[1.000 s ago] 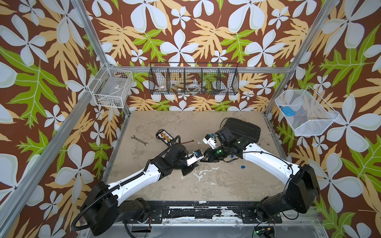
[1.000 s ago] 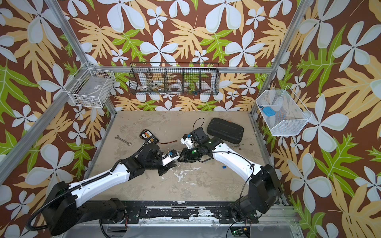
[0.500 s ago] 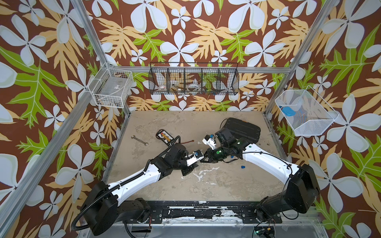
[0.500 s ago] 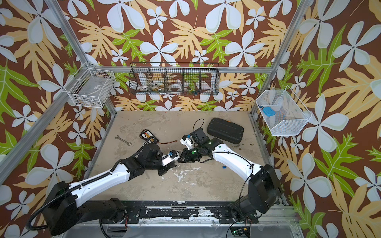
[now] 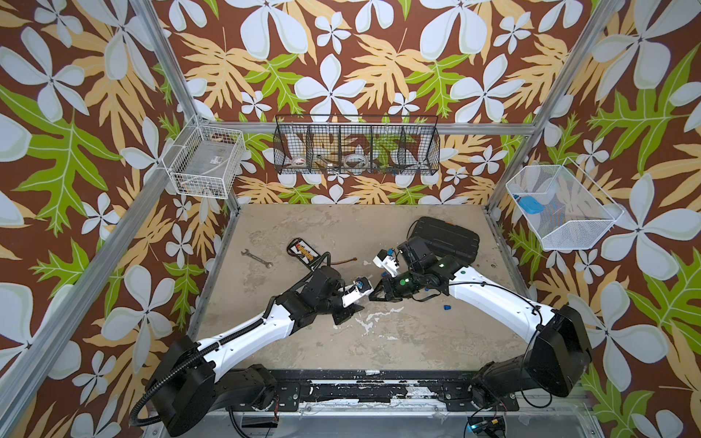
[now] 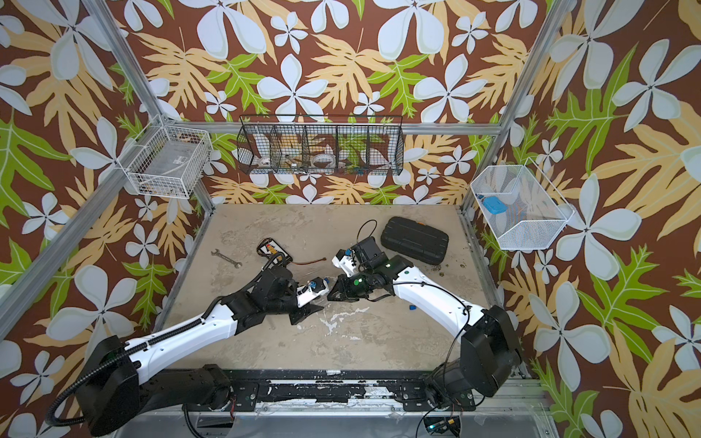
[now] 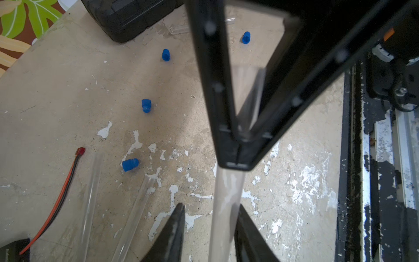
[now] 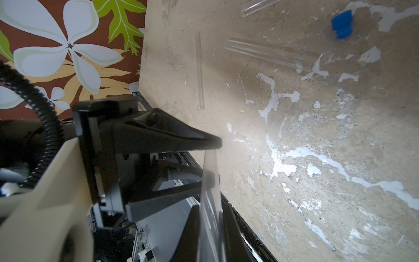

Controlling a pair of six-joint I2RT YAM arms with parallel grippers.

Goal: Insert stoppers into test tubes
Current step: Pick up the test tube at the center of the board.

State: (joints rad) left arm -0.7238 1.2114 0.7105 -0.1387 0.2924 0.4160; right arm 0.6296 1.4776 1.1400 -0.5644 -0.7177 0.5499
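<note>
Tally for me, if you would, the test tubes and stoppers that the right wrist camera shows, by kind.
test tubes: 4
stoppers: 1
Total: 5

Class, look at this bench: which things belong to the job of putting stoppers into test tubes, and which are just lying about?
Belongs to the job: held test tube; loose test tubes; blue stoppers.

Just lying about: wrench; black case; red-black wire; labelled black pack.
</note>
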